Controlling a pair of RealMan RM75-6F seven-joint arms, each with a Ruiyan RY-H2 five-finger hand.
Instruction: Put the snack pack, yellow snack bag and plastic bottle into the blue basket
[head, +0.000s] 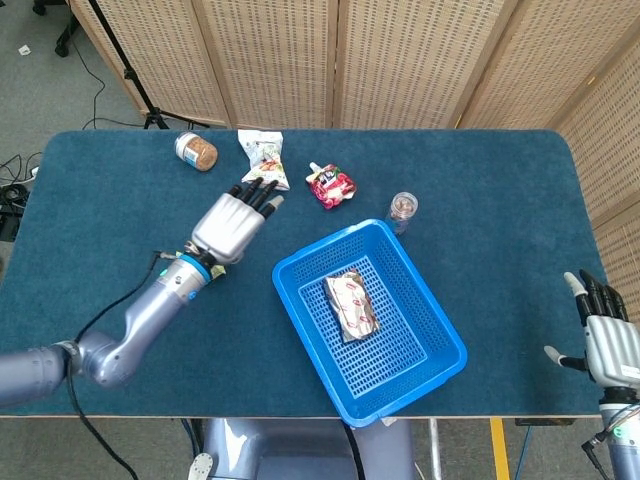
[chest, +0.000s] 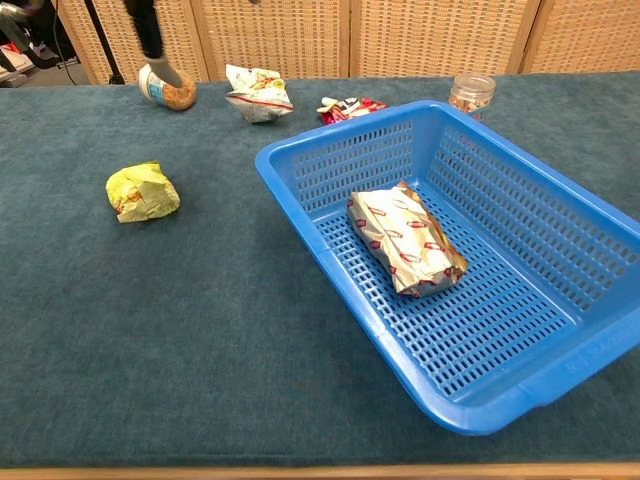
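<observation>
Head view: blue basket (head: 440, 330) sits lower center-right of frame on the teal table (head: 500, 200), w/ the snack pack (head: 351, 304) lying flat inside, near the basket's upper-left part. Left hand (head: 233, 220) is left of center, raised over the table, fingers spread & holding nothing; fingertips point up-right toward the white snack bag (head: 263, 160) at top center. The yellow snack bag is barely visible in this view, it's mostly hidden under the left hand. Right hand (head: 606, 335) is at lower right edge of frame, off the table's edge, fingers apart, nothing in it. Plastic bottle (head: 402, 208) stands upright just beside the basket's upper corner, outside it. Red pouch (head: 330, 185) lies upper center, betw. the white bag & the bottle. Jar w/ white lid (head: 195, 151) lies on its side at upper left.

Chest view: yellow snack bag (chest: 143, 192) rests on the table at left of frame, well apart from the basket (chest: 310, 230). Snack pack (chest: 405, 240) lies on the basket floor, center-right of frame. Bottle (chest: 471, 96) shows behind the basket's far rim, upper right. White bag (chest: 256, 92), red pouch (chest: 350, 106) & jar (chest: 168, 90) sit along the top. Dark fingertips (chest: 150, 30) of the left hand show at upper left, above the jar.
</observation>
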